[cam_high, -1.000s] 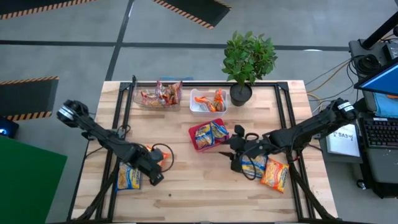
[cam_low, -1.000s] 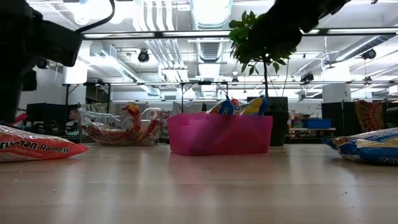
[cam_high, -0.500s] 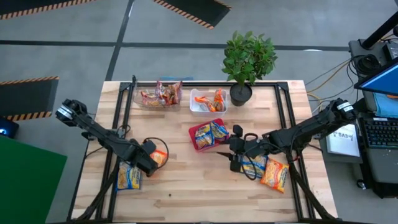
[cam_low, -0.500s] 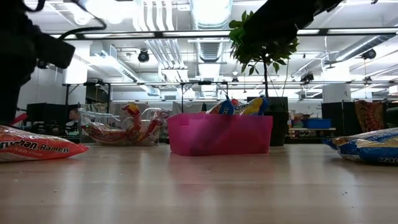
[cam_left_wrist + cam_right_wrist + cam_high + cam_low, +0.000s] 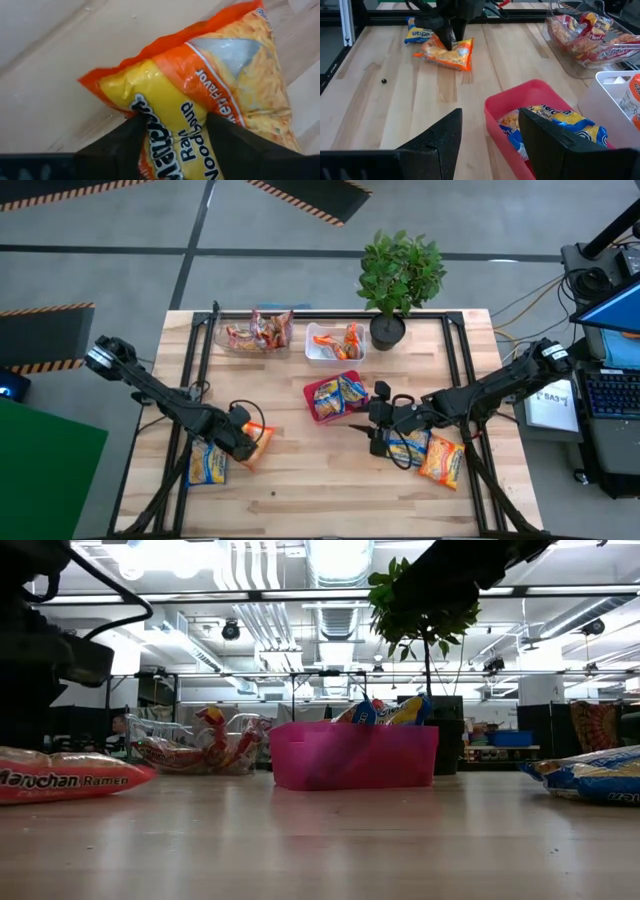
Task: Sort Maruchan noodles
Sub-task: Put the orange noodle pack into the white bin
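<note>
An orange Maruchan noodle packet [image 5: 261,443] lies at the table's left, and my left gripper [image 5: 243,446] stands on it pointing down, closing on it. In the low view the packet [image 5: 70,780] rests flat on the wood. A blue-and-yellow packet [image 5: 207,466] lies just left of it. My right gripper [image 5: 490,131] hovers open and holds nothing, right of the red tray [image 5: 312,392], which has blue-and-yellow packets in it. Under the right arm lie a blue-and-yellow packet [image 5: 408,448] and an orange one [image 5: 441,462]. My left gripper is closing its two fingers on the orange packet. They come from above and point steeply down. The wrapper bulges up between the fingers, and its edges reach out past both of them. The packet's underside lies on the table.
A clear tray [image 5: 222,340] with reddish packets and a white tray [image 5: 312,352] with orange ones stand at the far edge. A potted plant [image 5: 398,275] stands beside them at the far right. Bare wood lies in the near middle of the table.
My left gripper has sunk toward the table and rolled a little, and is now closing on the orange packet. The packet still lies on the wood, in about the same place.
</note>
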Robot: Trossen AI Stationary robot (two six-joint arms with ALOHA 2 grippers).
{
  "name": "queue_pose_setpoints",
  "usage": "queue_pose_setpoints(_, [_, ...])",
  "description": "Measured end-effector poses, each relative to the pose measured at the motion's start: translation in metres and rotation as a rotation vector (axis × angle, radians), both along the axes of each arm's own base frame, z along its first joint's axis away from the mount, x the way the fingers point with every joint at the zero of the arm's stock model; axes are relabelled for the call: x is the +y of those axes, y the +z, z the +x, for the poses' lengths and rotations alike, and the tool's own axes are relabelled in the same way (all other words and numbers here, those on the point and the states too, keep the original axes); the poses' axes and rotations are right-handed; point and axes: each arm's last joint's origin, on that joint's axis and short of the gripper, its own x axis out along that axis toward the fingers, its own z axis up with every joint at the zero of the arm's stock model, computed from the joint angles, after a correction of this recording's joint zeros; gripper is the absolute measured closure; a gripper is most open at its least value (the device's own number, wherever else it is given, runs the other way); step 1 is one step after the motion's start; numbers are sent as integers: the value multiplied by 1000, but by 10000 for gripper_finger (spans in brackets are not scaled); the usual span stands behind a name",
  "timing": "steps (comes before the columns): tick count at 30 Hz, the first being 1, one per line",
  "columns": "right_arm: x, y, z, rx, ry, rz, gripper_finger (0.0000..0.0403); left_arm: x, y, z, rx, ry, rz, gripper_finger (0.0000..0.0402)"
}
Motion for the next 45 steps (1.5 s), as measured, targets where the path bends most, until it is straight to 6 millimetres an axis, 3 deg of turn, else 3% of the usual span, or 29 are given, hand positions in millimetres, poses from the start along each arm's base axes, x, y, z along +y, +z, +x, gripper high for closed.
queue_pose_setpoints(6, [0,-4,1,17,-2,-3,221,-2,2,3,-2,-6,13,302])
queue_pose_setpoints(11, [0,-6,1,19,-9,11,222,-5,19,11,-54,-16,86,390])
queue_pose_setpoints(20, [3,-11,-2,31,-6,22,223,-12,86,33,-212,-155,362,400])
queue_pose_setpoints(26, [3,-11,-1,30,-2,11,223,-4,128,51,-359,-156,636,401])
queue_pose_setpoints(30, [3,-11,-1,29,-1,11,223,12,142,59,-383,-74,852,401])
queue_pose_setpoints(36, [3,-11,-2,34,8,-10,223,56,147,79,-314,110,1080,402])
queue_pose_setpoints(45, [3,-11,-2,36,12,-21,223,127,127,132,-134,24,1090,401])
